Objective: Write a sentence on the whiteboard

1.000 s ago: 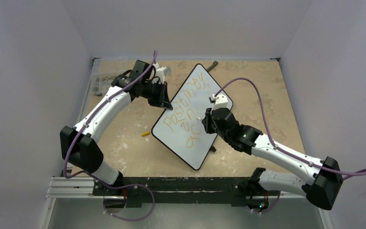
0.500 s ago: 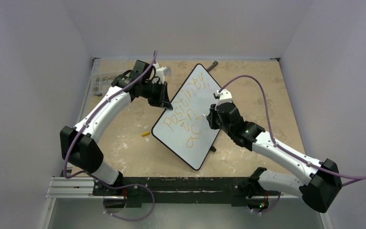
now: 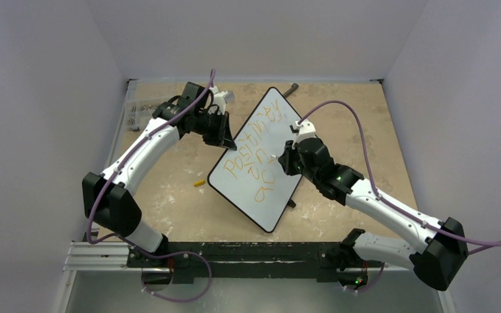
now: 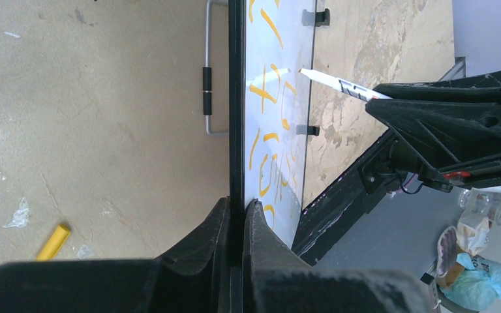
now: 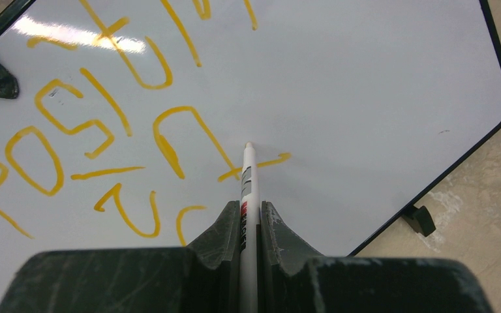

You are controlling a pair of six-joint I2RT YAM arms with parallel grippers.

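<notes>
The whiteboard [image 3: 276, 212] stands tilted on the table, its black frame [image 4: 236, 98] edge-on in the left wrist view. The sentence [image 3: 251, 153] runs across it in orange-yellow letters [image 5: 91, 124]. My left gripper [image 3: 226, 139] is shut on the board's left edge, with the frame pinched between the fingers [image 4: 237, 203]. My right gripper [image 3: 280, 159] is shut on a white marker [image 5: 248, 176]. The marker's tip is just off the board, near a short yellow stroke [image 5: 264, 162]. The marker [image 4: 339, 83] also shows from the side, pointing at the lettering [image 4: 267, 91].
A yellow marker cap [image 3: 199, 183] lies on the table left of the board, also seen on the bare wood [image 4: 53, 241]. The board's grey wire stand [image 4: 207, 68] sticks out behind it. Small clutter [image 3: 137, 111] sits at the back left corner.
My right gripper has carried the marker a little farther up the board and turned its wrist. The left arm and the board have not moved.
</notes>
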